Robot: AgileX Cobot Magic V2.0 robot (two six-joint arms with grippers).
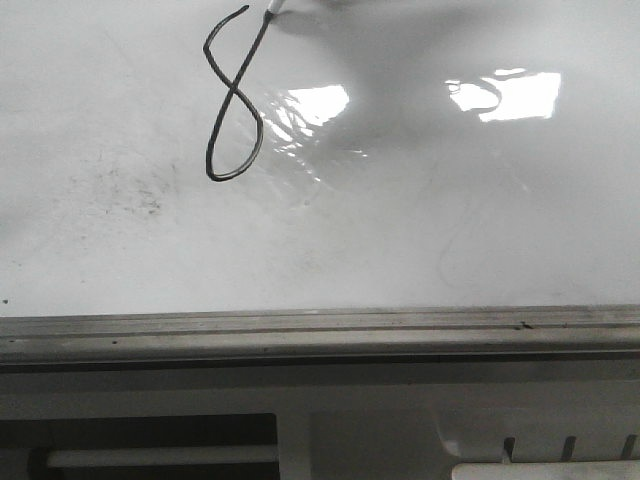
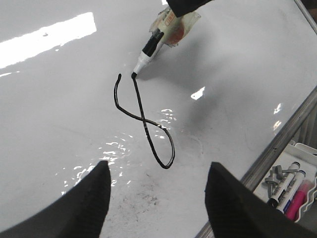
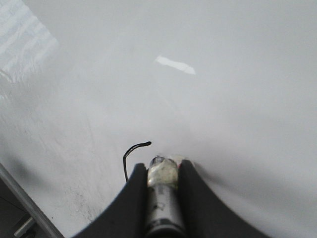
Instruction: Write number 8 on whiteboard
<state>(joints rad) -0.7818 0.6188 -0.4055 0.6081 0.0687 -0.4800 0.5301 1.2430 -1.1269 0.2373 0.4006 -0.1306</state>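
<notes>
White surface: whiteboard [image 1: 450, 220], glossy, smudged. On it: number 8 [image 1: 232, 100], top loop unclosed. Right pincer [image 3: 161, 173] clamps marker [image 2: 148, 52], tip at stroke's end. Left pincer [image 2: 157, 198] spread, empty. Risk we note: lifting early leaves the gap; dragging smears wet ink.

My right gripper [image 3: 162, 173] is closed, both dark fingers [image 3: 133, 198] clamped against the barrel they hold, wrist angled down toward the surface. My left gripper [image 2: 157, 186] hangs above the surface, its two dark fingers [image 2: 91, 198] spread wide apart, holding nothing.
</notes>
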